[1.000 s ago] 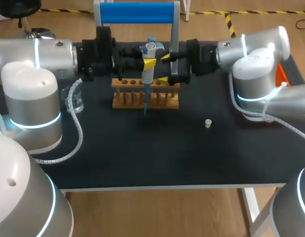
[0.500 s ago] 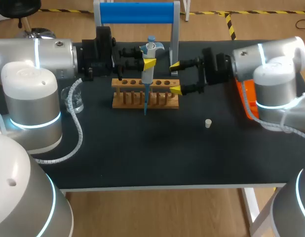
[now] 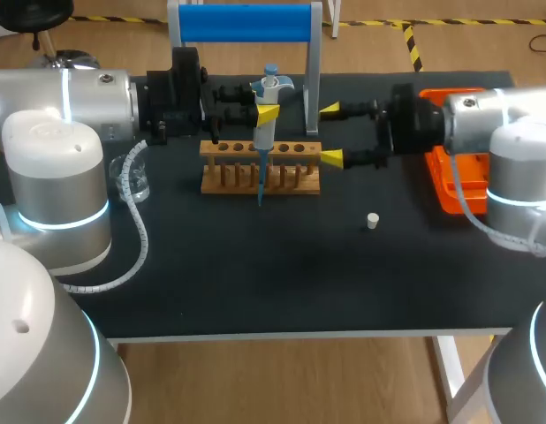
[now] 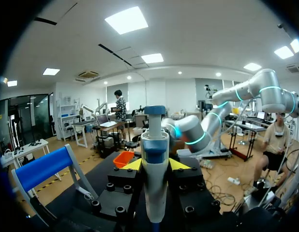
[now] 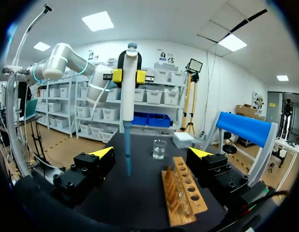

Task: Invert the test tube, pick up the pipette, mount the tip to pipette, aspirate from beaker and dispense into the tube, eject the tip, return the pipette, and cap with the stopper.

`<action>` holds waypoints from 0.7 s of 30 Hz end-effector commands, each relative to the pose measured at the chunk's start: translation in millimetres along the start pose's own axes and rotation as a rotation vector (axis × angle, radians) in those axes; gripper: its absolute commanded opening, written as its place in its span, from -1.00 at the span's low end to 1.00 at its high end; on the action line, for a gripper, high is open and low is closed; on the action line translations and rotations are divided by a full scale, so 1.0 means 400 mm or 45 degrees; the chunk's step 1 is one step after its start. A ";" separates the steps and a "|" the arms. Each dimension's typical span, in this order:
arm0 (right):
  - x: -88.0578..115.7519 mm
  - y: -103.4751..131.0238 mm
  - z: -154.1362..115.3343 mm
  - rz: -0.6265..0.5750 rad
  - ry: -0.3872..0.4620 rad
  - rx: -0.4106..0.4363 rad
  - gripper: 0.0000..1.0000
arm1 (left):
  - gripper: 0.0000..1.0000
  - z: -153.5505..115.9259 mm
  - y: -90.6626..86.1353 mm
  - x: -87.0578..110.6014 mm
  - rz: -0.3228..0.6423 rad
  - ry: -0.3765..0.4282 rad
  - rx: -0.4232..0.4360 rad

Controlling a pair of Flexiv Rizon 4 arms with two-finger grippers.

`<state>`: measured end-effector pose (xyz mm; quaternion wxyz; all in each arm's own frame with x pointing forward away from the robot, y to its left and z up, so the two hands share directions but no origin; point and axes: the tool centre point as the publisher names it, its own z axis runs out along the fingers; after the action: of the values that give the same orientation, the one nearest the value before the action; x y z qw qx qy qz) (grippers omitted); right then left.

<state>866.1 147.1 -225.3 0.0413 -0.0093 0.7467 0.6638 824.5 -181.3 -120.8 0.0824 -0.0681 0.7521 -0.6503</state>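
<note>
Your left fingers (image 3: 267,113) are clamped on the pipette (image 3: 265,132) at its upper barrel. Your right fingers (image 3: 333,159) are spread wide and empty beside the rack (image 3: 291,177). The pipette hangs upright over the rack, with a white barrel, blue plunger and slim blue tip (image 3: 259,187). It's probably light, rigid, slick plastic, so hold the barrel, never the tip.

Both arms: silver-grey rounded links, white joint caps, a glowing cyan ring at each joint. My left arm (image 3: 52,132) carries a white coiled cable (image 3: 132,212); my right arm (image 3: 511,141) has a white one as well. Left gripper (image 4: 155,165) and right gripper (image 3: 330,134): black blocky bodies, socket-head screws (image 5: 67,184), yellow wedge tips.
</note>
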 end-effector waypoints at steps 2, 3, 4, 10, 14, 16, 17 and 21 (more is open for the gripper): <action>0.052 0.029 0.007 0.003 -0.059 -0.039 1.00 | -1.00 0.003 0.000 0.002 0.001 -0.005 0.002; 0.058 0.034 0.011 0.008 -0.055 -0.048 1.00 | -1.00 0.003 0.000 0.002 0.001 -0.005 0.002; 0.063 0.039 0.016 0.011 -0.059 -0.051 1.00 | -1.00 0.003 0.000 0.002 0.001 -0.005 0.002; 0.082 0.066 0.049 0.034 -0.050 -0.089 1.00 | -1.00 0.003 0.000 0.002 0.001 -0.005 0.002; 0.087 0.080 0.069 0.030 -0.028 -0.098 1.00 | -1.00 0.003 0.000 0.002 0.001 -0.005 0.002; 0.089 0.083 0.077 0.028 -0.018 -0.094 1.00 | -1.00 0.003 0.000 0.002 0.001 -0.005 0.002; 0.090 0.085 0.079 0.026 -0.013 -0.095 1.00 | -1.00 0.003 0.000 0.002 0.001 -0.005 0.002; 0.094 0.094 0.087 0.014 0.001 -0.089 1.00 | -1.00 0.002 0.000 0.004 0.006 -0.018 0.020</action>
<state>825.6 185.4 -195.8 0.0386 -0.0049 0.7218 0.6910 824.9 -181.1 -120.1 0.0836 -0.0676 0.7513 -0.6512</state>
